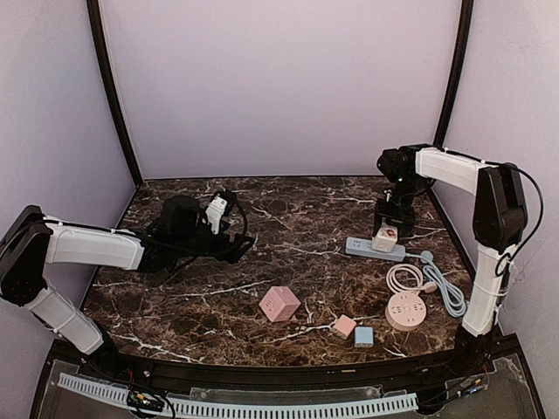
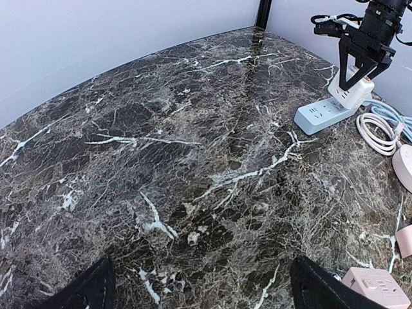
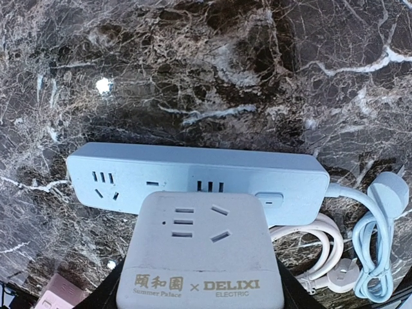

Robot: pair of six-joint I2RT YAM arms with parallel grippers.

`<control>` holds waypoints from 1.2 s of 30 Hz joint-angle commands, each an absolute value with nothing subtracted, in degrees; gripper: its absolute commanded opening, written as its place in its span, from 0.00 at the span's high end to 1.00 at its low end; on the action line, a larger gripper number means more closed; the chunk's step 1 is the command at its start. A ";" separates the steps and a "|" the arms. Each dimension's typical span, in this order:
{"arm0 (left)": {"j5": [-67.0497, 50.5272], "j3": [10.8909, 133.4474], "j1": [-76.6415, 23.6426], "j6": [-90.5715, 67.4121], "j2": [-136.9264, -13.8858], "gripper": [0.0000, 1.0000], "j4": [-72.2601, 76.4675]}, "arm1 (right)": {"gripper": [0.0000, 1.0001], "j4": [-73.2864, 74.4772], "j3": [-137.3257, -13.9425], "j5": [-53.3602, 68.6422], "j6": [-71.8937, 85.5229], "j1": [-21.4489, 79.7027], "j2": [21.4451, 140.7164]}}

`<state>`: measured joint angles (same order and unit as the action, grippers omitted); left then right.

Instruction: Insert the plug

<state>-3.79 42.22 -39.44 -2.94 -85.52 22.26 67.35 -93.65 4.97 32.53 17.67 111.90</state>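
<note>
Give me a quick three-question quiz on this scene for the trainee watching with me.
1. True or false: the left gripper is shut on something.
2. The right gripper is shut on: A) a cup; B) the white cube adapter; C) nothing.
3. What colour is the power strip beneath that adapter?

Key: 1 false, its jaws stand wide open over bare marble. 2 B. 3 light blue.
</note>
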 commanded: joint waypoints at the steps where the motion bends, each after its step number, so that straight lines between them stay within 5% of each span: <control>1: -3.70 41.33 -39.38 -2.29 -85.63 0.05 22.76 | 1.00 65.97 -92.33 5.84 33.91 17.71 109.99; 36: -3.83 41.33 -39.38 -2.29 -86.13 0.05 22.94 | 1.00 65.90 -92.29 4.20 34.10 17.67 109.01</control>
<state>-3.79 42.19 -39.44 -2.87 -85.71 22.28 66.48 -92.82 3.79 33.71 17.67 111.33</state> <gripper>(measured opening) 0.946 0.564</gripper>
